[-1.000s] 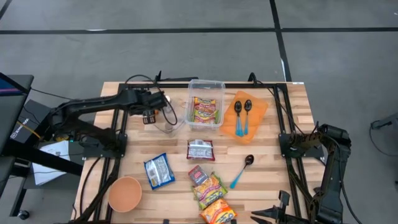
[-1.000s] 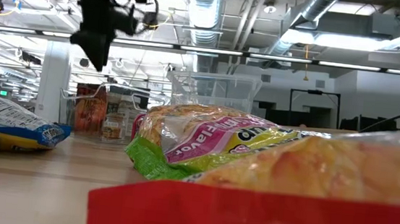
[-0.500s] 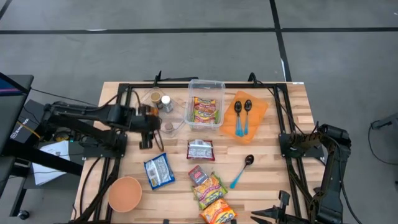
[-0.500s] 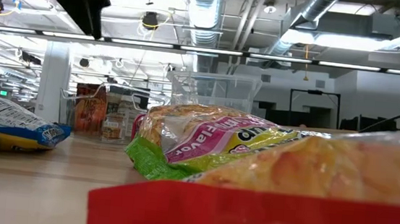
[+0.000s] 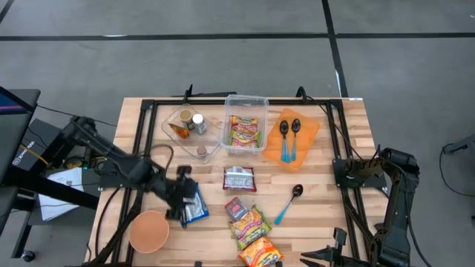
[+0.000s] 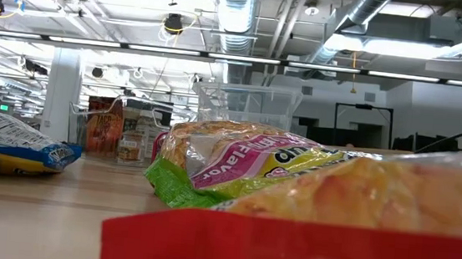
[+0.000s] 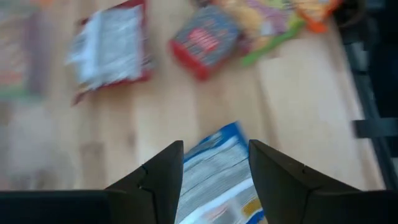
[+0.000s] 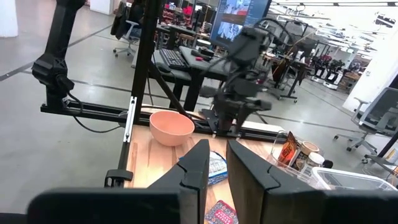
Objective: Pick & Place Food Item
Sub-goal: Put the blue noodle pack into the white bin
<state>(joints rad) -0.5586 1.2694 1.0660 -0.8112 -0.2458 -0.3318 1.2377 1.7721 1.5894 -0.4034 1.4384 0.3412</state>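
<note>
My left gripper (image 5: pixel 182 202) hangs open over the blue-and-white snack packet (image 5: pixel 194 207), slanting down. In the left wrist view the packet (image 7: pixel 217 183) lies flat on the table below the gap between my fingers (image 7: pixel 214 149), untouched. More food lies flat near the middle of the table: a red-and-silver packet (image 5: pixel 239 179), a small red packet (image 5: pixel 236 208), a green-and-yellow packet (image 5: pixel 250 225) and an orange packet (image 5: pixel 260 254). One snack pack rests inside a clear tub (image 5: pixel 246 132). My right gripper (image 8: pixel 217 158) waits slightly open at the table's right edge, holding nothing.
A second clear tub (image 5: pixel 189 127) holds small jars at the far left. A pink bowl (image 5: pixel 149 231) sits near the front left corner. Two spoons lie on an orange cloth (image 5: pixel 297 137), a third spoon (image 5: pixel 289 202) on the wood. Black frame rails (image 5: pixel 145 148) run along both sides.
My left gripper has swung from above the tub with the jars toward the table's near edge, turning as it went, and now stands over the blue-and-white packet. Its fingers have kept the same gap. No item on the table has moved.
</note>
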